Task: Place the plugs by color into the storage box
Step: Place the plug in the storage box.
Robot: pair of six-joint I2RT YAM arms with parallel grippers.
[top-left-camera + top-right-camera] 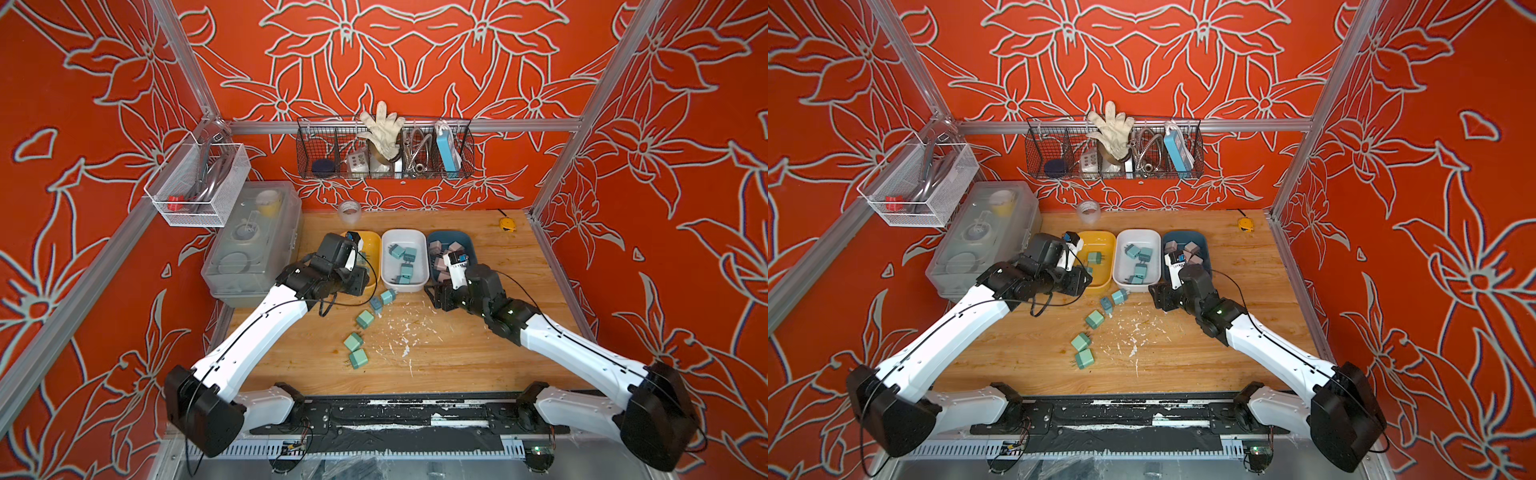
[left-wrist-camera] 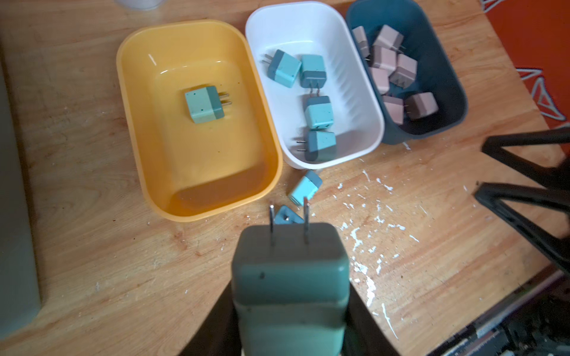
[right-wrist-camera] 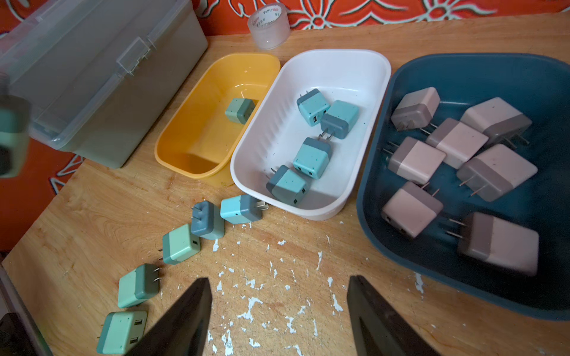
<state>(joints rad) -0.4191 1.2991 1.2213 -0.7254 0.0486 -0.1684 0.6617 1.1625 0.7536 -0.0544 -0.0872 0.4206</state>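
My left gripper (image 2: 290, 311) is shut on a mint green plug (image 2: 290, 271), prongs pointing forward, just in front of the yellow tray (image 2: 123, 77). That tray holds one mint plug (image 2: 205, 104). The white tray (image 2: 367, 101) holds several teal plugs (image 2: 283, 67). Several mauve plugs (image 3: 416, 160) lie in the dark blue tray (image 3: 462, 67). Several loose plugs lie in a row on the table: teal (image 1: 387, 296), grey-blue (image 1: 376, 304) and mint (image 1: 365, 319). My right gripper (image 3: 279, 308) stands open over bare table in front of the white and blue trays.
A translucent lidded box (image 1: 253, 245) stands left of the trays, with a tape roll (image 1: 349, 212) behind them. A yellow tape measure (image 1: 506, 224) lies at the back right. Wire baskets (image 1: 384, 153) hang on the walls. White flecks mark the wood.
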